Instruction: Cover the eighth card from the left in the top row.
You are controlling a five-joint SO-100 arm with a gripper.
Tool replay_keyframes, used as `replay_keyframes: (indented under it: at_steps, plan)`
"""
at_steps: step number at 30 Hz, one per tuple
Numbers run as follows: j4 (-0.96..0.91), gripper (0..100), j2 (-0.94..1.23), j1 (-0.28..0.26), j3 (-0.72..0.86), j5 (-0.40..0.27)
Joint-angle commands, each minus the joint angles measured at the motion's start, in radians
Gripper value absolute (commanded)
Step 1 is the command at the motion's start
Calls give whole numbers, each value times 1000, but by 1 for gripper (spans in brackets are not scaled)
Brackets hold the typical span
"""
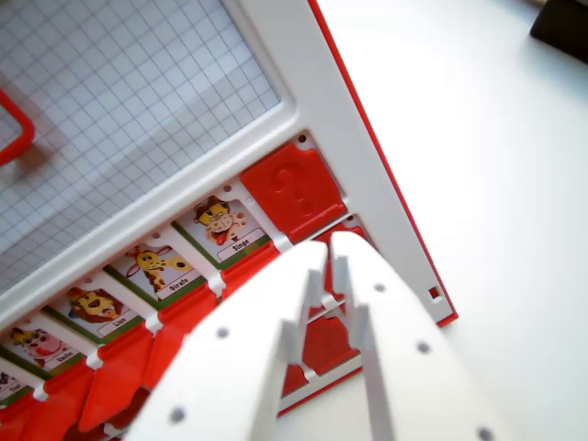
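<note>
A white game board with a red edge lies under me. Its visible row holds animal cards: a cow, a lion, a giraffe and a monkey. At the row's right end, a red flap with a question mark lies over the last slot, hiding any card there. My white gripper hangs just below that flap, over the lower row of red flaps. Its two fingers are close together with only a thin slit between them and nothing held.
Grid-printed paper fills the board's upper panel, with a red looped piece at the wrist view's left edge. White tabletop lies right of the board. A dark object sits in the top right corner.
</note>
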Motion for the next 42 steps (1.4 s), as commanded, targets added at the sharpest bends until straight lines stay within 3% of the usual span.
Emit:
replay_keyframes:
  at_steps: [1, 8, 13, 19, 25, 35, 42]
  plan:
    - [133, 0, 295, 2, -40, -69]
    - [428, 0, 499, -44, -55, -175]
    - [575, 0, 632, -130, -8, -192]
    - [588, 0, 761, -259, 69, -192]
    - [569, 0, 850, -344, 130, -233]
    - [554, 0, 951, -437, 175, -259]
    - [543, 0, 982, -451, 178, -262]
